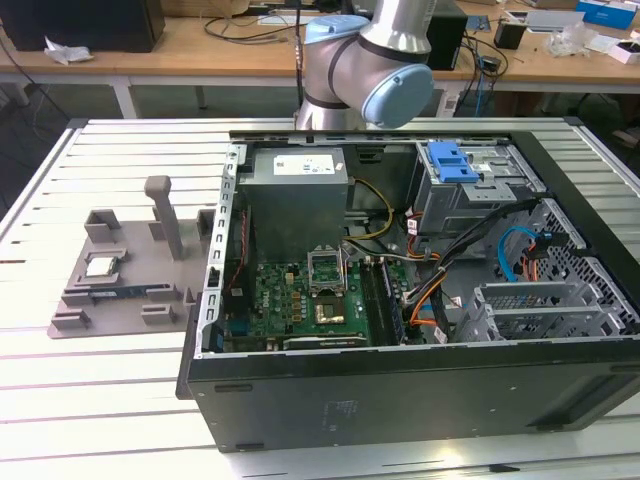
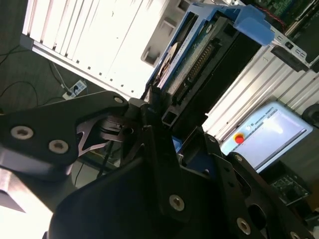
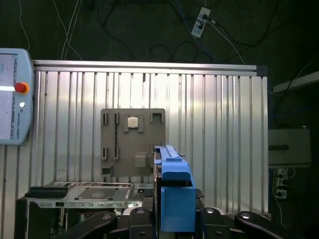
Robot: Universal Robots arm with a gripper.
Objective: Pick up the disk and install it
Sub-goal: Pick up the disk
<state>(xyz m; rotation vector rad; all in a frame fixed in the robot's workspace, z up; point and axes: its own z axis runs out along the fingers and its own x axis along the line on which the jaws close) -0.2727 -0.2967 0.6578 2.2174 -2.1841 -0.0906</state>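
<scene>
While the tool [image 3: 174, 218] is clamping the disk [image 3: 172, 186], its black fingers [image 3: 143, 215] are closing on either side of the blue bracket, as both wrist views are showing. The disk is hanging edge-on in the air, high above the ribbed metal counter [image 1: 120, 400] and touching nothing but the tool. So the pick-up is looking done, and the installing is looking not yet begun: the disk is sitting well apart from the open computer case [image 1: 400, 385].

On the exterior view's left, a grey fixture plate [image 1: 125, 275] is lying on the counter, carrying a small square silver chip [image 1: 100, 266]. Inside the case, a grey metal cage with a blue latch [image 1: 460, 175] is standing at the far side, beside the power supply [image 1: 295, 195]. Another slotted metal bay [image 1: 540, 305] is sitting at the exterior view's right. Orange and black cables [image 1: 430, 300] and a blue cable [image 1: 515, 250] are trailing between the green circuit board [image 1: 300, 300] and these bays, and they are likely crowding any path down to them. The arm [image 1: 370, 60] is rising behind the case. A control pendant with a red button [image 3: 12, 94] is lying at the counter's edge.
</scene>
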